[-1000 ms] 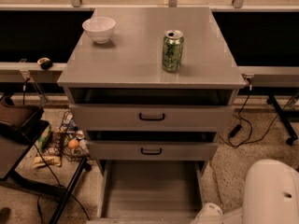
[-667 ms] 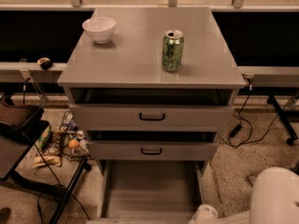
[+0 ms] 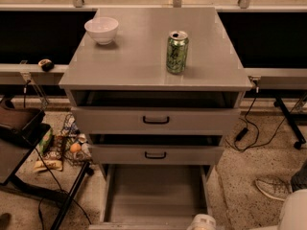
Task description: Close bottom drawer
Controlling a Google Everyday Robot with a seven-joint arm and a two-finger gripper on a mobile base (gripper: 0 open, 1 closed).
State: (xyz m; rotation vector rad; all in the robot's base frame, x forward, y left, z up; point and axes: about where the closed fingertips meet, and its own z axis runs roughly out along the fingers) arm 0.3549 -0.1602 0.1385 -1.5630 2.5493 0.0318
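Bottom drawer [image 3: 156,190]: lowest of three in the grey cabinet, pulled far out toward the camera. The tray is plain grey, with nothing to be seen in it. Its front panel lies at the very bottom edge of the view, mostly cut off. The handle is not in view.

Hand [image 3: 201,223]: only a white rounded part shows at the bottom edge, just beside the drawer's front right corner. Open or closed: cannot tell. A larger white arm shell [image 3: 288,214] fills the bottom right corner, well to the right of the drawer.

Key relation: the drawer's travel axis runs straight from the camera side back into the cabinet. The hand is at the near end, on the front-panel side, right of centre. Judgement: closing calls for a push away from the camera along that axis. Contact this far right could skew the drawer on its runners, so a shift left toward the panel's middle looks wise.

Other containers:
- Middle drawer [image 3: 156,155] and top drawer [image 3: 156,120] each stand slightly out, with a dark gap above the front. Contents are hidden.
- White bowl [image 3: 101,30] sits on the bench [image 3: 139,68] at rear left and looks empty.
- Green can [image 3: 177,51] stands upright on the bench, right of centre.

Floor: snack clutter [image 3: 60,147] lies left of the cabinet, a shoe [image 3: 272,188] to the right.

Task judged not yet under way, with the drawer near full extension.
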